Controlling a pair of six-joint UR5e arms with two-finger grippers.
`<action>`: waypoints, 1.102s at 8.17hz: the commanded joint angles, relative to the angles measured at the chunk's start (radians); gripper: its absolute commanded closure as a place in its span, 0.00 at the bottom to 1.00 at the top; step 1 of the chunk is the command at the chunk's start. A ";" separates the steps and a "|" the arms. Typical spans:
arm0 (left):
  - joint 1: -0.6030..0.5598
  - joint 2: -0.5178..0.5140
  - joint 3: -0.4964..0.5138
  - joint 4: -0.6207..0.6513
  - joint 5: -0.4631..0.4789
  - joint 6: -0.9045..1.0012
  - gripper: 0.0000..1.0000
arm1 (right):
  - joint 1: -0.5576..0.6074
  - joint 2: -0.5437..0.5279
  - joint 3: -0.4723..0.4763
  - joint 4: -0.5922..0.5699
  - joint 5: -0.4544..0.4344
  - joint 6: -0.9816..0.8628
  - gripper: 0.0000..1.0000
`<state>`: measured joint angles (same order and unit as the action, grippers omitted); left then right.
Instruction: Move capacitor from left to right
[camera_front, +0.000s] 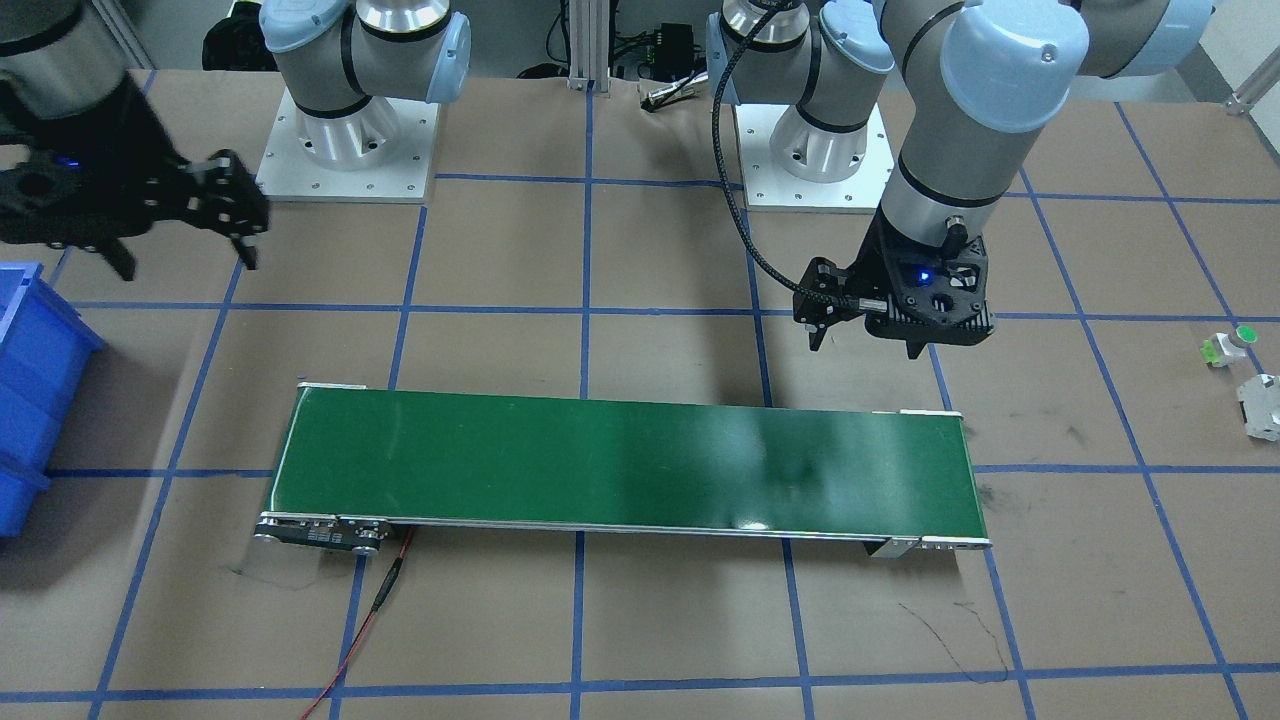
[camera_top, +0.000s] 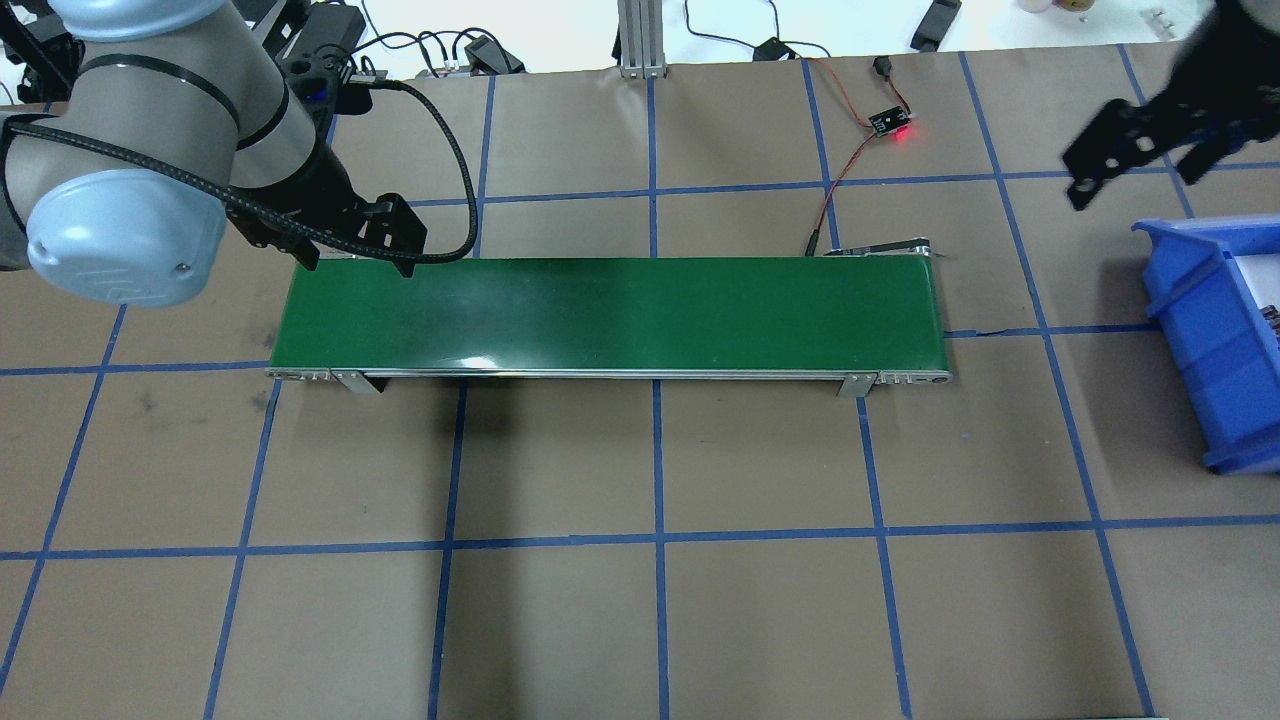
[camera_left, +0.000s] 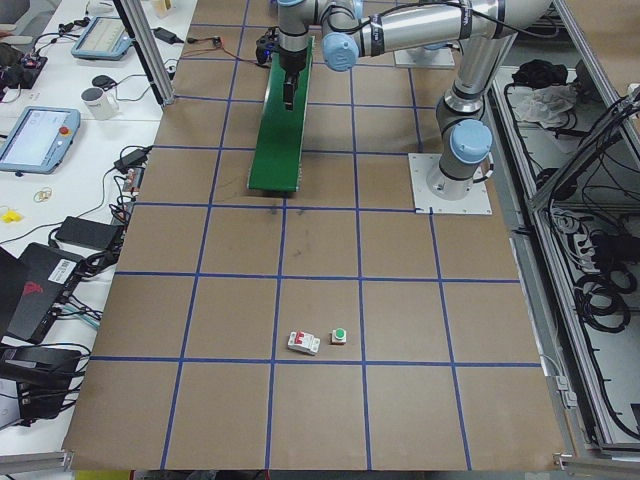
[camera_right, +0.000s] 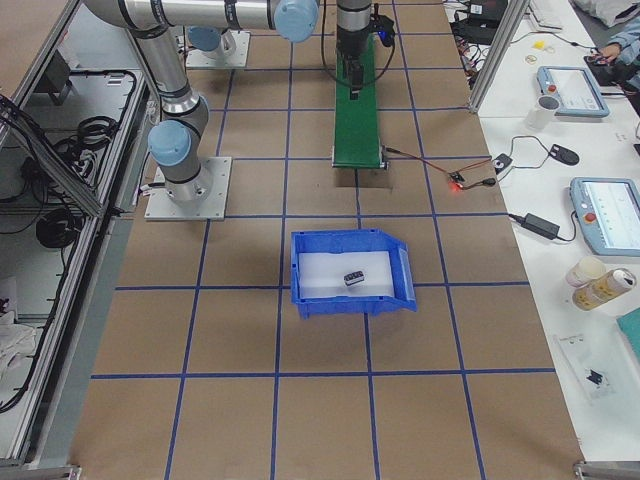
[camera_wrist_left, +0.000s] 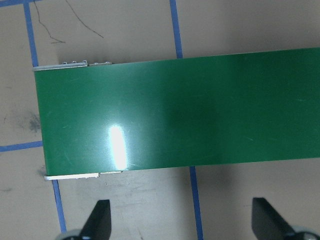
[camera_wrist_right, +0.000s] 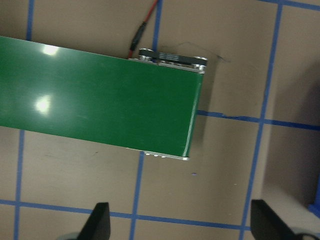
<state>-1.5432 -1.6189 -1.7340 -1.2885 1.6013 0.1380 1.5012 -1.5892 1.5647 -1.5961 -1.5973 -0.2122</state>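
A tiny dark piece with pale markings, apparently the capacitor (camera_right: 353, 279), lies inside the blue bin (camera_right: 350, 304) on the robot's right. The green conveyor belt (camera_top: 600, 315) is bare. My left gripper (camera_front: 865, 345) hangs open and empty just behind the belt's left end; the left wrist view shows its fingertips (camera_wrist_left: 100, 216) wide apart with nothing between them. My right gripper (camera_front: 185, 260) is open and empty, raised beside the bin (camera_front: 40, 380) and beyond the belt's right end; its fingertips (camera_wrist_right: 100, 216) are also wide apart.
A small white piece with a green cap (camera_front: 1228, 345) and a white blocky part (camera_front: 1262, 405) lie on the table far to the robot's left. A sensor board with a red light (camera_top: 890, 122) and its wire sit behind the belt's right end.
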 joint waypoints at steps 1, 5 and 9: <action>0.000 0.001 -0.002 0.000 0.002 0.002 0.00 | 0.142 0.008 0.000 -0.007 0.004 0.169 0.00; 0.000 0.001 -0.004 0.001 -0.001 0.003 0.00 | 0.137 0.011 0.000 -0.010 -0.004 0.168 0.00; 0.000 0.001 -0.004 0.001 -0.003 0.003 0.00 | 0.071 0.002 0.000 -0.001 0.005 0.157 0.00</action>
<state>-1.5432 -1.6184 -1.7380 -1.2870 1.6006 0.1411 1.5997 -1.5803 1.5634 -1.6049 -1.5930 -0.0503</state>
